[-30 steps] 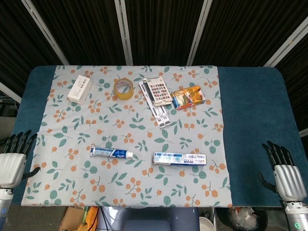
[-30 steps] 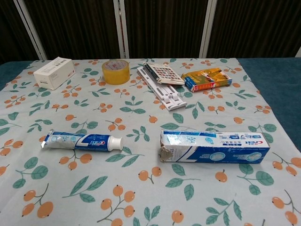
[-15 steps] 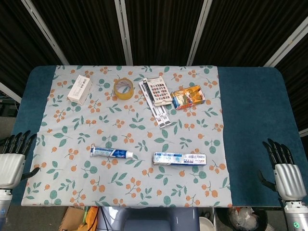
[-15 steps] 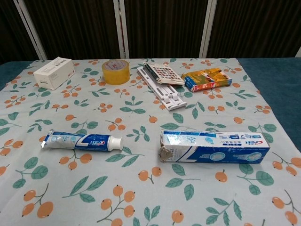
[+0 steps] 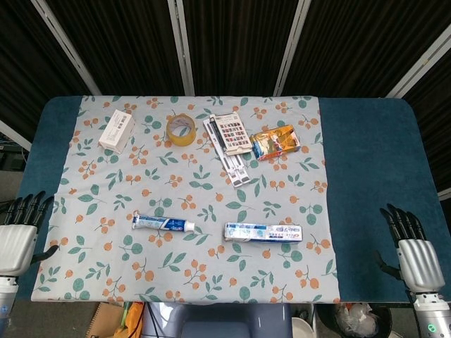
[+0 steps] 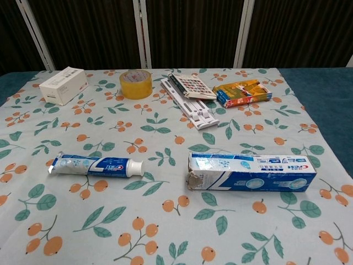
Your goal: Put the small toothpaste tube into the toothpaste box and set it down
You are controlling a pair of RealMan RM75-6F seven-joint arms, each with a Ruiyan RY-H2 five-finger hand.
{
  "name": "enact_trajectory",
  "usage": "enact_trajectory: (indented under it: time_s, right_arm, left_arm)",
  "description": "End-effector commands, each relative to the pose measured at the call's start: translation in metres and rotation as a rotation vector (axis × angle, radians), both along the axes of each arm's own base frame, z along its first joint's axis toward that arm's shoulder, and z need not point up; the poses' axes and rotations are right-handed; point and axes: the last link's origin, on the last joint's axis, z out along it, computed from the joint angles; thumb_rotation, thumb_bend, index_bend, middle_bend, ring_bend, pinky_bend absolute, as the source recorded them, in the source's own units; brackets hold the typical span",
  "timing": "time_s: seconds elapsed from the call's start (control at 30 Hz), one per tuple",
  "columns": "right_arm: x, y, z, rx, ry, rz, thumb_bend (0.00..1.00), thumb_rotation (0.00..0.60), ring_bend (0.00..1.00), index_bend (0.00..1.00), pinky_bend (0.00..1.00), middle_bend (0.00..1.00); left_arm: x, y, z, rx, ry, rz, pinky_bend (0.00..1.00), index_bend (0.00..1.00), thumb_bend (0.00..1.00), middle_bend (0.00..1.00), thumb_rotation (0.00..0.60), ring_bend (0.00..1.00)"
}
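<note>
The small toothpaste tube (image 5: 163,223) (image 6: 97,165) lies flat on the floral cloth, cap pointing right. To its right lies the blue-and-white toothpaste box (image 5: 263,232) (image 6: 252,172), its torn open end facing the tube's cap. My left hand (image 5: 18,235) hangs open off the table's front left corner, fingers spread, holding nothing. Off the front right corner my right hand (image 5: 410,251) is open as well, well away from the box. Neither hand shows in the chest view.
Along the back of the floral cloth (image 5: 197,183) lie a white box (image 5: 117,130), a roll of yellow tape (image 5: 181,129), a calculator on a white stand (image 5: 231,141) and a colourful packet (image 5: 275,141). Blue table surface (image 5: 373,169) shows on the right.
My right hand has shifted slightly to the left. The tube, box and left hand have not moved.
</note>
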Motion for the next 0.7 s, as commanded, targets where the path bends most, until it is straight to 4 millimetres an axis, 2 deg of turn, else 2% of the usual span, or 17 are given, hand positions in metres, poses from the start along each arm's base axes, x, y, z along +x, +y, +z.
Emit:
enact_trajectory:
  time_s: [0.03,0.2,0.33,0.5,0.63,0.7]
  right_arm:
    - [0.012,-0.002,-0.005,0.061,-0.006,0.026,0.37,0.6,0.0,0.0,0.0,0.0]
    - [0.044,-0.018,-0.024,0.161,-0.051,0.075,0.37,0.6,0.0,0.0,0.0,0.0]
    - [0.076,-0.036,-0.048,0.26,-0.09,0.102,0.37,0.6,0.0,0.0,0.0,0.0]
    - [0.112,-0.047,-0.078,0.329,-0.098,0.147,0.36,0.6,0.0,0.0,0.0,0.03]
    - [0.127,-0.05,-0.102,0.368,-0.077,0.155,0.36,0.6,0.0,0.0,0.0,0.05]
    - [0.132,-0.052,-0.113,0.381,-0.068,0.145,0.36,0.6,0.01,0.0,0.02,0.09]
  left_arm:
    - [0.0,0.001,-0.002,-0.006,0.003,0.003,0.01,0.0,0.0,0.0,0.6,0.0]
    - [0.001,0.003,-0.003,-0.012,0.001,0.002,0.01,0.0,0.0,0.0,0.6,0.0]
    - [0.001,0.004,-0.005,-0.023,0.001,0.006,0.01,0.0,0.0,0.0,0.6,0.0]
    - [0.001,0.005,-0.005,-0.032,-0.003,0.011,0.01,0.0,0.0,0.0,0.6,0.0]
    - [0.0,0.005,-0.003,-0.034,-0.007,0.012,0.01,0.0,0.0,0.0,0.6,0.0]
    - [0.0,0.005,-0.003,-0.035,-0.01,0.012,0.01,0.0,0.0,0.0,0.6,0.0]
